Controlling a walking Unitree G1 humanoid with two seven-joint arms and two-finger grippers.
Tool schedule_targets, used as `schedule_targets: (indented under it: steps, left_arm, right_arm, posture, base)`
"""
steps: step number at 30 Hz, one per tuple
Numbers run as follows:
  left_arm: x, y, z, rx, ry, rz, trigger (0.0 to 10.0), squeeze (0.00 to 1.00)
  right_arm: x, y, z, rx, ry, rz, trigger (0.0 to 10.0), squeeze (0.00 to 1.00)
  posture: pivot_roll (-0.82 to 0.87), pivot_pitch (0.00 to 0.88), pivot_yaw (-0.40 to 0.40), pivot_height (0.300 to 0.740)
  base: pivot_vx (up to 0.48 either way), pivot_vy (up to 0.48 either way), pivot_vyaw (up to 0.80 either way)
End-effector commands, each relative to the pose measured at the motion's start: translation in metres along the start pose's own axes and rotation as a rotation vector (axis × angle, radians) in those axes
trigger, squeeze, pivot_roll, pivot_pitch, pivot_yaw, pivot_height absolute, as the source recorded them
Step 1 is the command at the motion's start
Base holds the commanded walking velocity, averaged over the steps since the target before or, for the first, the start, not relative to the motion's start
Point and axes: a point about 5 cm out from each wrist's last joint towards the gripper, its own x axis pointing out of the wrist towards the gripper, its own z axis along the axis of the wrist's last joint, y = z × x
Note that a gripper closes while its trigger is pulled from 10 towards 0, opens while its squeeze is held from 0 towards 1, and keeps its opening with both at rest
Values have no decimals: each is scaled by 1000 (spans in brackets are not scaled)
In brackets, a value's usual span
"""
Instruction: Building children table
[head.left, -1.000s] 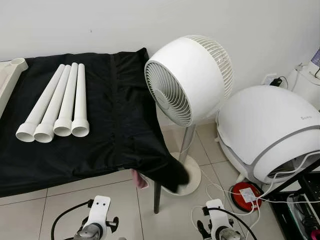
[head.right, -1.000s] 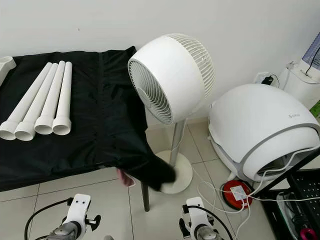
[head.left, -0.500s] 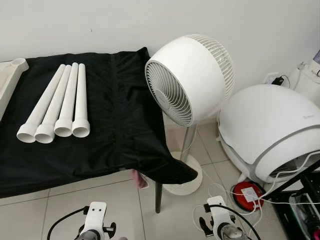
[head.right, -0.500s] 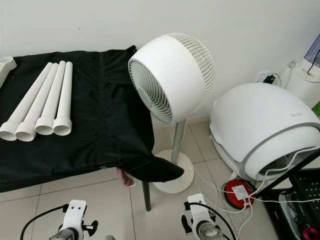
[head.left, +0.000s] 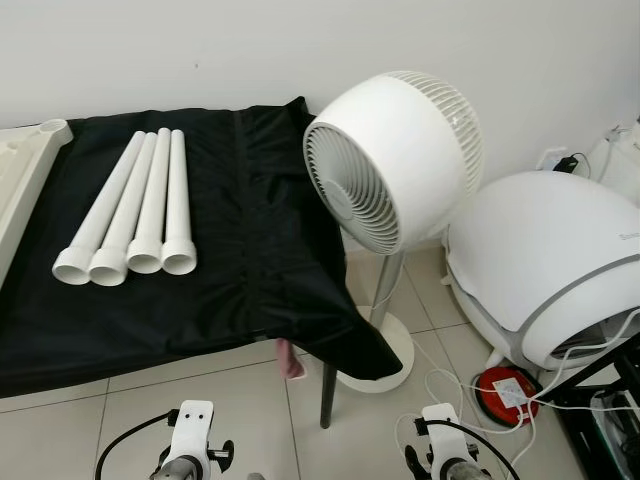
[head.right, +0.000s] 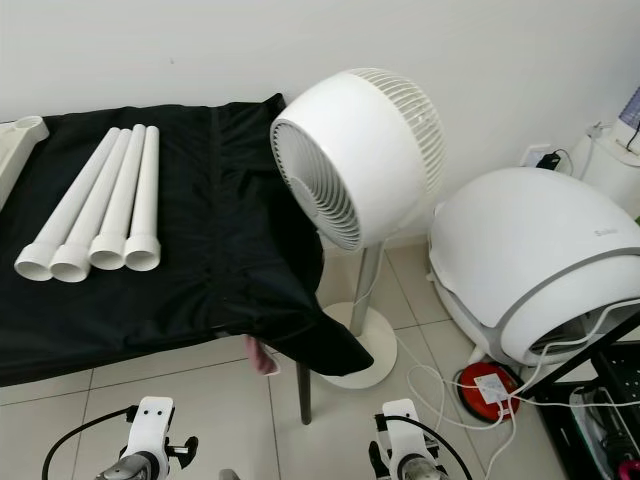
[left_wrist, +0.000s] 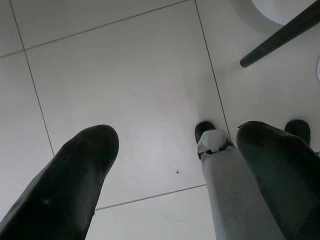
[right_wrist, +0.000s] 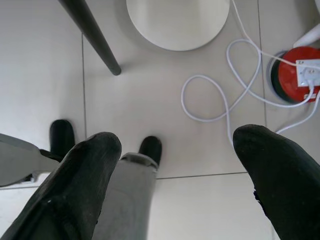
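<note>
Several white tube legs (head.left: 130, 215) lie side by side on a table draped in black cloth (head.left: 240, 250), flared ends toward me. A cream tabletop piece (head.left: 25, 165) rests at the table's far left edge. Both arms hang low in front of the table, over the tiled floor. My left gripper (left_wrist: 177, 145) is open with nothing between its fingers. Above the floor by the fan base, my right gripper (right_wrist: 177, 145) is open too and holds nothing.
A white pedestal fan (head.left: 395, 160) stands at the table's right corner, its round base (right_wrist: 175, 20) near a dark table leg (head.left: 327, 400). A white domed appliance (head.left: 550, 260), a red cable reel (head.left: 507, 385) and loose white cables (right_wrist: 210, 95) crowd the floor on the right.
The whole view has shifted a little, so the camera moved. The hanging corner of the black cloth has flapped. Both wrists sit lower in the picture.
</note>
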Motion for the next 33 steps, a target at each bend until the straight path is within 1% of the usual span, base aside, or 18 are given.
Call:
schedule_targets:
  steps: [1,13,25,33]
  left_arm:
    - [0,1,-4,9,19,36,10000,0]
    - [0,0,-5,-5,23,44,10000,0]
    - [-1,1,-6,-5,25,48,10000,0]
    - [0,1,-4,-7,22,48,10000,0]
  right_arm:
    - [-1,0,-5,5,18,-4,10000,0]
    - [1,-1,2,-36,12,12,10000,0]
    - [2,0,4,-67,10,24,10000,0]
    - [3,0,7,-80,4,32,10000,0]
  posture:
    - [-144,5,71,740]
    - [-126,0,48,740]
    - [-117,0,39,740]
    - [-114,0,39,740]
  base:
    - [0,259,0]
    - [0,258,0]
    - [0,258,0]
    - [0,257,769]
